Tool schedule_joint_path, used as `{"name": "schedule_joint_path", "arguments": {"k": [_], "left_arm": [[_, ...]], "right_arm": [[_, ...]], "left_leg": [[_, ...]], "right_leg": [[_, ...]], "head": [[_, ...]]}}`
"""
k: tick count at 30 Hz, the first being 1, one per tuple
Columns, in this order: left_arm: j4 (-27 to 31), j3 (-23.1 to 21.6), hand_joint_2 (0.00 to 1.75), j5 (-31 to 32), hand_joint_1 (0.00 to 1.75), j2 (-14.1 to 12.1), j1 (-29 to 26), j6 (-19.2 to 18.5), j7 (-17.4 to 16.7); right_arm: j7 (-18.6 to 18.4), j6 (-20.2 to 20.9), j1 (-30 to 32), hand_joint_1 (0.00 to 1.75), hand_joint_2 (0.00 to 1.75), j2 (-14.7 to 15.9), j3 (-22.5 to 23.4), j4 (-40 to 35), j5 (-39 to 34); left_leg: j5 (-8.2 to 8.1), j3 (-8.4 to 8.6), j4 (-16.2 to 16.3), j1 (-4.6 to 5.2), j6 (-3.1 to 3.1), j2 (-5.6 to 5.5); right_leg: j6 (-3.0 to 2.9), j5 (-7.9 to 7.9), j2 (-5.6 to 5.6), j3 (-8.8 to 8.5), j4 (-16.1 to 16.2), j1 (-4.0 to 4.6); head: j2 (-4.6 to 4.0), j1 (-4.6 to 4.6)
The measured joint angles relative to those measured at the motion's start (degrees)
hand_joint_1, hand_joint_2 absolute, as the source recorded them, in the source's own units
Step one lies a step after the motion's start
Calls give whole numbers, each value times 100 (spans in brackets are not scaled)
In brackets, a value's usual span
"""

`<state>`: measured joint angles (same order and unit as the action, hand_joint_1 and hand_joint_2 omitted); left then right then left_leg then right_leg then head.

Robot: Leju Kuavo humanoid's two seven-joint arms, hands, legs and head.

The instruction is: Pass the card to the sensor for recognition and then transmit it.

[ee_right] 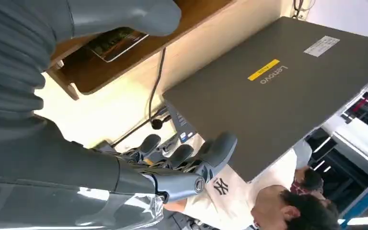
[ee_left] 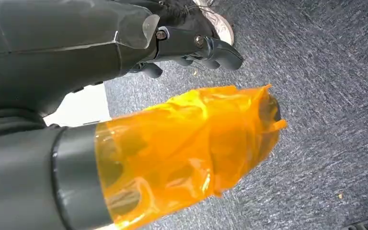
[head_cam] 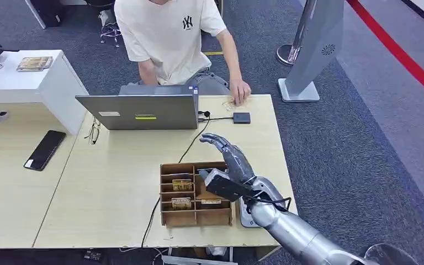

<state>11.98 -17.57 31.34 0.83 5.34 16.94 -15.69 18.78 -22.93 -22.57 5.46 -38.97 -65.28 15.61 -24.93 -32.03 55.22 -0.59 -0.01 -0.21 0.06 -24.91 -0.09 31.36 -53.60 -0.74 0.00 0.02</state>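
Wooden table (head_cam: 116,187) holds my card box (head_cam: 196,194). My right hand (head_cam: 229,157) hovers above it, fingers spread, holding nothing. I think a card (head_cam: 181,184) is thin, stiff and slippery, so I'd pinch its top edge.

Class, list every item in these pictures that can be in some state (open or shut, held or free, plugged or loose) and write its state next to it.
Laptop: lid open, facing the person.
Wooden card box: open-topped, cards lying in its compartments.
Phone: screen dark, flat on the table.
Small black sensor: cable attached, nothing on it.
Right robot hand: open, empty, above the box.
Left robot hand: empty, fingers open, above the carpet.
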Motion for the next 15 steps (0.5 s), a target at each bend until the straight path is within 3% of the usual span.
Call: {"name": "schedule_joint_path", "arguments": {"k": [2,4,6,15], "left_arm": [[0,4,0,-7,0,0,-2,0,0],[0,6,0,-9,0,0,-9,0,2],[0,7,0,-9,0,-2,-13,0,2],[0,9,0,-7,0,-22,-16,-7,2]], "right_arm": [[-9,55,15,56,175,70,2,-92,2],[-28,101,25,72,175,146,4,-184,24],[-76,136,40,77,175,228,11,-272,44],[-254,355,66,73,175,558,6,-687,435]], "left_leg": [[0,0,0,0,0,0],[0,0,0,0,0,0],[0,0,0,0,0,0],[0,0,0,0,0,0]], "right_leg": [[0,0,-1,0,0,0],[0,0,0,0,0,0],[0,0,0,0,0,0],[0,0,0,-1,0,0]], "head": [[0,0],[0,0],[0,0],[0,0]]}}
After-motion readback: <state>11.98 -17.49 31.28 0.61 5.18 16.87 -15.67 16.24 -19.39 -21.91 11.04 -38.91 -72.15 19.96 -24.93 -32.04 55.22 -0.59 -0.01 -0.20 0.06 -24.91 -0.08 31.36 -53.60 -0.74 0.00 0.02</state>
